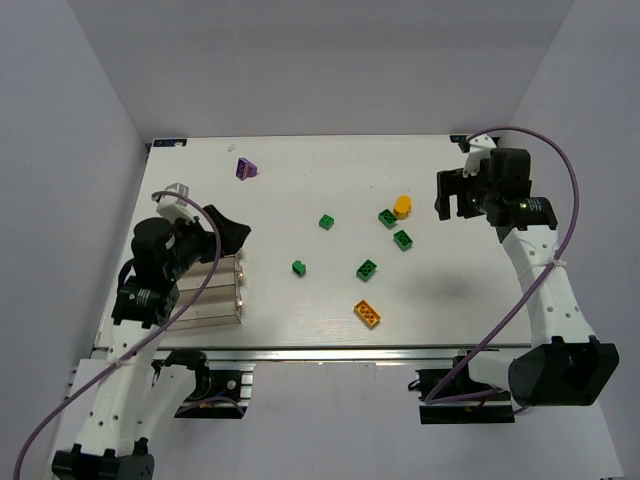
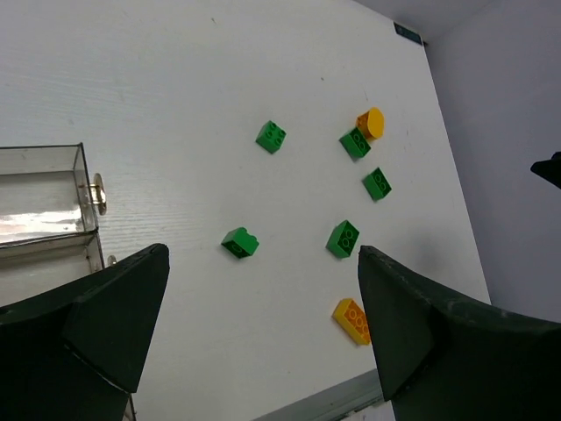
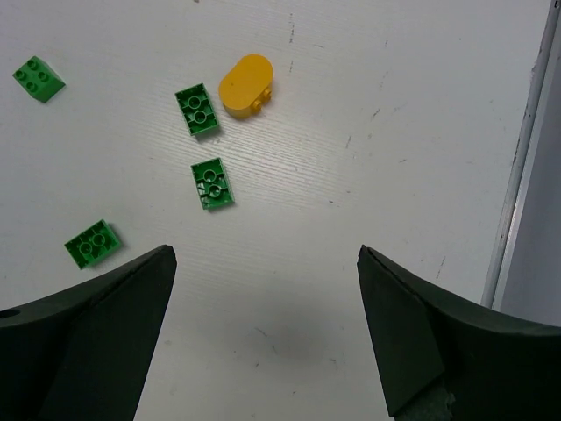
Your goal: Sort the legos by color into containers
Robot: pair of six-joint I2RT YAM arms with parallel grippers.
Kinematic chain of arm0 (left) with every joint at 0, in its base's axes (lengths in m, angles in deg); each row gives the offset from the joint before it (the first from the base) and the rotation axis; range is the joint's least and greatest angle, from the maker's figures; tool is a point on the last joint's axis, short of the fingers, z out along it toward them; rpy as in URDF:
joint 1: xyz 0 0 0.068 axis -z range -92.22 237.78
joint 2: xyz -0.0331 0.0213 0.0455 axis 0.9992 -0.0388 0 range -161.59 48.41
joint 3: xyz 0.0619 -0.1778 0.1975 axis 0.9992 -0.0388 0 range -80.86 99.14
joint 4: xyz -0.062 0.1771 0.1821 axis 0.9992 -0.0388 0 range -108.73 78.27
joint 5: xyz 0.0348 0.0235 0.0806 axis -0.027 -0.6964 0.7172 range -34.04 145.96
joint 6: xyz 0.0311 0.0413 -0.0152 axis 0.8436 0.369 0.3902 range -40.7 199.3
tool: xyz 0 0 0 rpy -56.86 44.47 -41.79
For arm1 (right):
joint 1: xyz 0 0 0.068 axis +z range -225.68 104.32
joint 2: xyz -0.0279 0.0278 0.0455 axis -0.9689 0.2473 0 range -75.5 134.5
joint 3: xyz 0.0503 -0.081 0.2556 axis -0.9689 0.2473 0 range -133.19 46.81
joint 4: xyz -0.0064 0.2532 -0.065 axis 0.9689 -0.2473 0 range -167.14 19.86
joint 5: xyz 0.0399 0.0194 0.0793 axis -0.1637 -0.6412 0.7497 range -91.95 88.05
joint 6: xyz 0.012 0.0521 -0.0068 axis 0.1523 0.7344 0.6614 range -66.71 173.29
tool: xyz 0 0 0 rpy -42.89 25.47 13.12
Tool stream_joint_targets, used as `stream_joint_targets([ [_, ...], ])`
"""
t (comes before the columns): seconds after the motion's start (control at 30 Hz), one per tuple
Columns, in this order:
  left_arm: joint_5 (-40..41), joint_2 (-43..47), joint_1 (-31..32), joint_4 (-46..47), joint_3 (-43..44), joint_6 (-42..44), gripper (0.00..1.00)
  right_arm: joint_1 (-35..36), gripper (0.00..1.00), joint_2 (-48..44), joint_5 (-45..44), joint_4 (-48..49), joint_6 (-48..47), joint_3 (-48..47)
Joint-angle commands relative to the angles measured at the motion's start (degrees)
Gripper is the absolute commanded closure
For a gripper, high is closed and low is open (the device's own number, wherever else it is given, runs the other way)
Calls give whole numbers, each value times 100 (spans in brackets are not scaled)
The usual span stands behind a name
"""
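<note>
- Top view: the left pincer hangs over the left side of the white counter, its jaws spread wide with nothing in them, just above the clear bins that stand at the near-left edge
- The right pincer hovers at the far right, likewise wide and empty, near the yellow block
- The purple brick lies alone at the far left; five green bricks are scattered across the middle, one of them just beside the yellow block; the flat orange brick lies in the middle, nearest the front edge; every brick in sight lies on the counter, outside the bins
- Left wrist view: the left pincer shows two dark fingers well apart with only bare counter between them; the bins sit beside the left finger, a small metal catch on one wall; the green bricks lie beyond, the yellow block farthest and against one of them, the flat orange brick close to the right finger
- Right wrist view: the right pincer is wide, nothing gripped; four green bricks lie ahead, the yellow block just beside one; the counter ends at a rail on the right
</note>
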Motion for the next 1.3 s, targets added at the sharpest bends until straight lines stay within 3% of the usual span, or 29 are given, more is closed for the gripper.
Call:
stream_joint_targets([
  [0.0,-479,-355,1,247,9,-4,2,40,11,-192,166,76,-190,22],
  [0.13,-462,-899,1,528,149,-13,2,23,11,-377,955,208,-725,250],
  [0.3,-392,-2022,1,897,570,75,2,58,11,-605,1967,392,-2190,479],
  [0.4,64,-2760,1,968,921,93,6,93,11,-745,2513,584,-2878,672],
  [0.47,292,-3166,1,977,1141,58,15,145,11,-825,2513,822,-2880,856],
  [0.5,399,-3629,53,942,1421,40,37,172,11,-869,2513,876,-2915,892],
  [0.53,522,-3869,53,881,1598,-12,53,181,11,-869,2444,989,-2889,944],
  [0.6,821,-4352,53,741,1976,-13,74,260,11,-826,2451,991,-2862,1076],
  [0.67,1058,-4994,53,687,2556,22,72,286,11,-721,2531,640,-3309,1129],
  [0.7,1155,-5188,53,722,2723,57,64,330,11,-598,2566,578,-3337,1173],
  [0.73,1208,-5381,53,714,3090,93,41,330,11,-545,2601,551,-3294,1217],
  [0.77,1382,-5766,53,653,3285,110,24,330,11,-474,2732,568,-3267,1304],
  [0.8,1393,-5970,53,608,3479,119,24,330,11,-439,2733,612,-3223,1305],
  [0.83,1393,-6172,53,591,3663,180,16,322,11,-430,2742,708,-3049,1418],
  [0.9,1787,-6779,53,460,4269,207,13,322,11,-343,2899,1218,-2442,1577],
  [0.97,1963,-7400,53,327,4961,251,10,339,29,-237,3049,1254,-2197,1622],
  [1.0,2103,-7622,53,170,5209,251,9,357,52,-149,3110,1454,-2038,1630],
  [1.1,2350,-8422,53,-235,6247,269,9,348,80,44,3085,1622,-1773,1657],
  [1.27,2834,-9223,53,-578,7232,163,9,374,74,247,2953,1781,-1702,1745],
])
